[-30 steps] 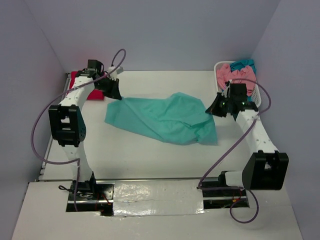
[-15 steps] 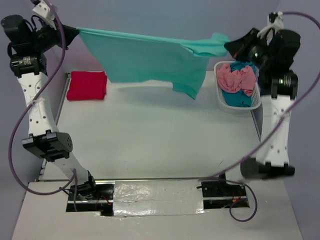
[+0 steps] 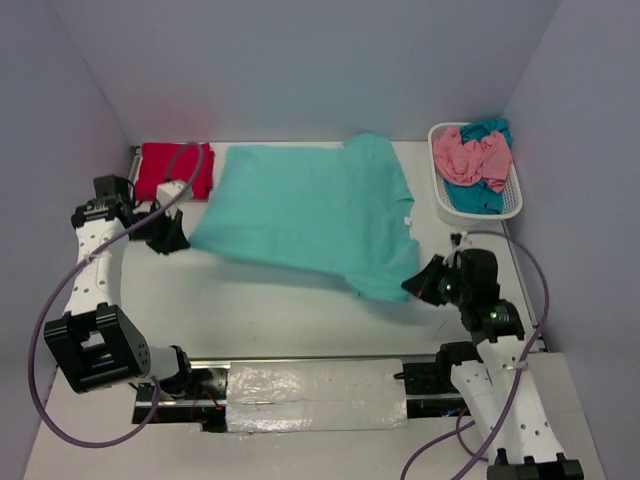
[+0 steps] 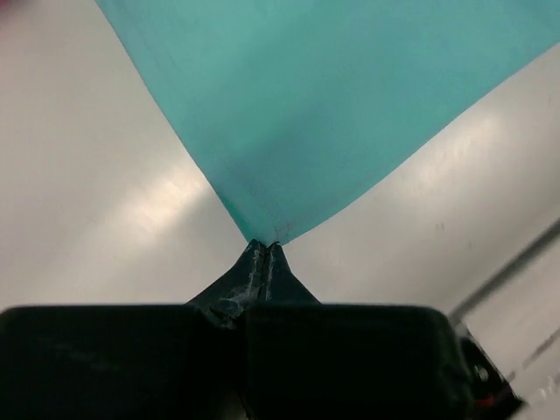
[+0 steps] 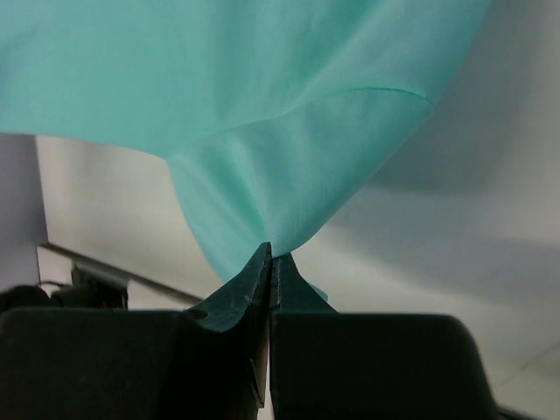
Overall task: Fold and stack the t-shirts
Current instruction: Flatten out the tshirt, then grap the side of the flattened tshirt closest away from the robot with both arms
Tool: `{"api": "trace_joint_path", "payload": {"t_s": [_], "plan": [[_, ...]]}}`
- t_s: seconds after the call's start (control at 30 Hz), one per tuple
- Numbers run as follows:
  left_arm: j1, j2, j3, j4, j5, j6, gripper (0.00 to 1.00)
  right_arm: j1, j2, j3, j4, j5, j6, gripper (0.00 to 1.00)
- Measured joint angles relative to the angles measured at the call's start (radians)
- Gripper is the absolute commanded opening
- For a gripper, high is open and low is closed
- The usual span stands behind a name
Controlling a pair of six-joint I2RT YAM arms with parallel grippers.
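A light mint-teal t-shirt [image 3: 310,215] lies spread across the middle of the table, stretched between both arms. My left gripper [image 3: 183,241] is shut on its near-left corner [image 4: 265,234]; the jaws meet with cloth pinched at the tips [image 4: 265,247]. On the near-right corner [image 5: 262,219], my right gripper [image 3: 412,285] is shut, and cloth fans out from its tips [image 5: 272,252]. A folded crimson red t-shirt [image 3: 170,170] rests at the far left. A salmon pink t-shirt [image 3: 470,155] and a darker teal-blue t-shirt [image 3: 482,192] lie crumpled in the basket.
The white lattice basket [image 3: 512,200] stands at the far right against the wall. Purple walls close in the back and both sides. Purple cables loop off both arms. A shiny taped strip [image 3: 310,392] runs along the near edge between the arm bases.
Half a second ago both arms held the mint-teal shirt high in the air; now they have come down and toward the near edge, laying it flat on the table.
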Motion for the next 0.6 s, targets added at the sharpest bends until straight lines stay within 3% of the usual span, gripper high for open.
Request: {"api": "trace_joint_path", "payload": {"t_s": [0.13,0.23,0.47,0.6], "plan": [[0.005,-0.058,-0.222,-0.116,-0.125,0.103,0.00,0.066,-0.178,-0.220,-0.069,-0.008,0.092,0.00],[0.005,-0.091,-0.317,-0.148,-0.200,0.149,0.00,0.102,-0.222,-0.268,-0.083,-0.014,0.145,0.00],[0.006,-0.112,-0.397,-0.169,-0.282,0.176,0.00,0.109,-0.171,-0.280,-0.057,-0.015,0.180,0.00],[0.006,-0.101,-0.352,-0.172,-0.284,0.139,0.00,0.109,-0.002,-0.240,0.014,-0.004,0.170,0.00]]}}
